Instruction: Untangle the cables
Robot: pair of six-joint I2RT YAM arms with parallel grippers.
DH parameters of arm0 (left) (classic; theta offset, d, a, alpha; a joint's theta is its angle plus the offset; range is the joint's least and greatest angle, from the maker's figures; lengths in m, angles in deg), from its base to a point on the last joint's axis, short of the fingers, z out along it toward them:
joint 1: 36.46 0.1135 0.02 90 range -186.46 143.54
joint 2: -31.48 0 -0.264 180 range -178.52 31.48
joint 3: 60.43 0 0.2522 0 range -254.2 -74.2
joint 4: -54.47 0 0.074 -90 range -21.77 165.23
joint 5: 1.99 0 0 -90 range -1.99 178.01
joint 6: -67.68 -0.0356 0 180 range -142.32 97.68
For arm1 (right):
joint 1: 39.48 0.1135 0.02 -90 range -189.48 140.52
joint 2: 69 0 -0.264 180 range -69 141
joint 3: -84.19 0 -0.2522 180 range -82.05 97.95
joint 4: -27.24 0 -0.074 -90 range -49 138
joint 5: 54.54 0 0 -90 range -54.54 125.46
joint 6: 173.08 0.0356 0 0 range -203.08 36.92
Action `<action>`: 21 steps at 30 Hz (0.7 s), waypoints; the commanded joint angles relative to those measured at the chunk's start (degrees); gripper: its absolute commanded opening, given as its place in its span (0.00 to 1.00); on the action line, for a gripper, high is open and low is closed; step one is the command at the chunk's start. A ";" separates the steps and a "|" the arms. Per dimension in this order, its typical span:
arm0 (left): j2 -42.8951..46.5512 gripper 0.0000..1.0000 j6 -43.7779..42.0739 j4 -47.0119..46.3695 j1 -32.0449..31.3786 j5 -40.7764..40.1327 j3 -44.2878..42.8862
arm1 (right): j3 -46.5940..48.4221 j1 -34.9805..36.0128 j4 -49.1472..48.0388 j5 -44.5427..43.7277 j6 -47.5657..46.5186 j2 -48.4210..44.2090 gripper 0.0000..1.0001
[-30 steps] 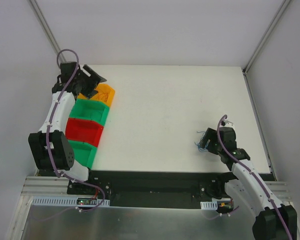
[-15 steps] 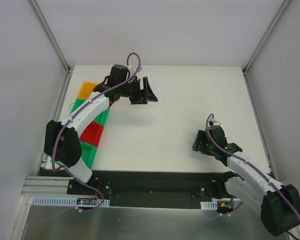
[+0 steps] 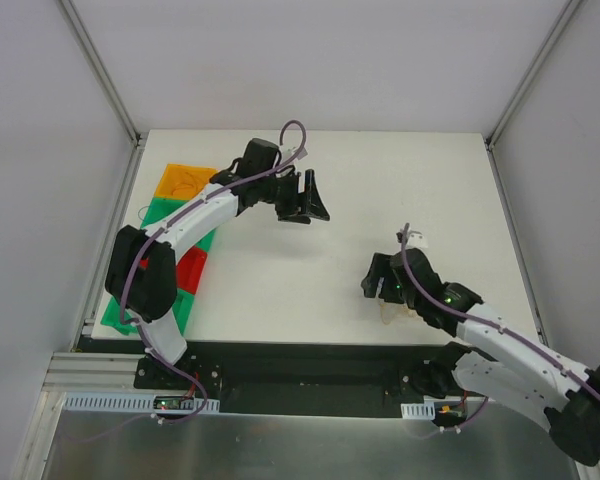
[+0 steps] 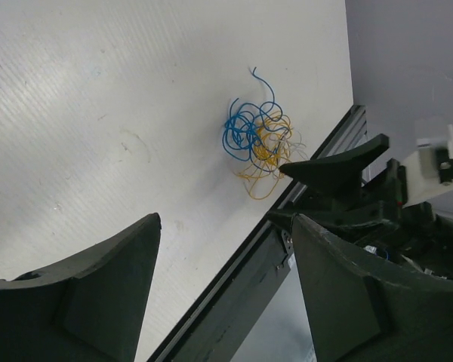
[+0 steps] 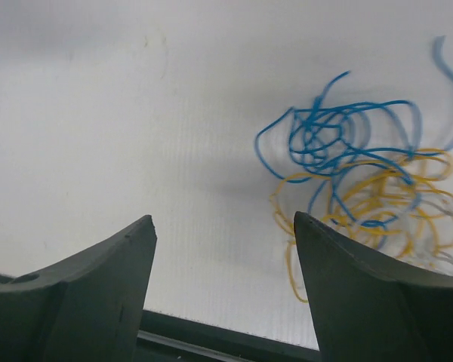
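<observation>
The cables (image 5: 355, 177) are a small tangle of thin blue and orange-yellow strands lying on the white table (image 3: 400, 190) near its front edge. In the left wrist view the cables (image 4: 258, 139) lie far ahead. In the top view they are mostly hidden under the right arm. My right gripper (image 5: 223, 290) is open and empty, with the tangle just past its right finger; in the top view it (image 3: 373, 282) hangs over the front right of the table. My left gripper (image 3: 312, 203) is open and empty over the table's middle, and the left wrist view (image 4: 226, 302) shows its jaws wide apart.
A row of bins runs along the table's left edge: orange (image 3: 185, 180), green (image 3: 170, 212), red (image 3: 190, 270), green (image 3: 175, 308). The black front rail (image 3: 310, 355) borders the table close to the cables. Grey walls stand on three sides.
My left arm has swung from the orange bin out over the table's middle. My right gripper has moved left along the front edge.
</observation>
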 commanded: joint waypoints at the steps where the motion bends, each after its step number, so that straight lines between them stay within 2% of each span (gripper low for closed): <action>1: -1.15 0.69 -0.57 -1.71 -1.72 2.43 -2.28 | 2.78 -1.17 12.12 -16.17 5.70 -9.54 0.78; 4: -2.64 0.69 0.57 -1.71 -2.60 4.71 -2.81 | 2.53 -6.60 17.76 -18.40 7.64 -14.03 0.79; 8: -3.70 0.68 1.46 -1.71 -4.27 6.56 -3.25 | -0.28 -15.22 16.02 -8.31 5.54 -14.57 0.79; 11: -4.40 0.67 1.63 -1.71 -5.85 7.09 -3.42 | -1.61 -16.73 11.64 -0.14 2.13 -9.76 0.73; 12: -4.66 0.66 1.63 -1.71 -6.29 7.27 -3.51 | -1.26 -16.29 9.88 5.46 0.80 -7.21 0.70; 13: -5.01 0.66 1.81 -1.71 -6.73 7.44 -3.51 | -0.13 -14.98 9.43 7.52 0.36 -3.88 0.68; 17: -6.25 0.65 2.60 -1.71 -8.05 7.98 -3.60 | 6.72 -1.82 7.24 6.22 -1.93 6.42 0.67; 21: -5.55 0.62 2.16 -1.71 -8.40 6.05 -3.07 | 8.50 3.39 0.47 9.91 -0.62 8.29 0.65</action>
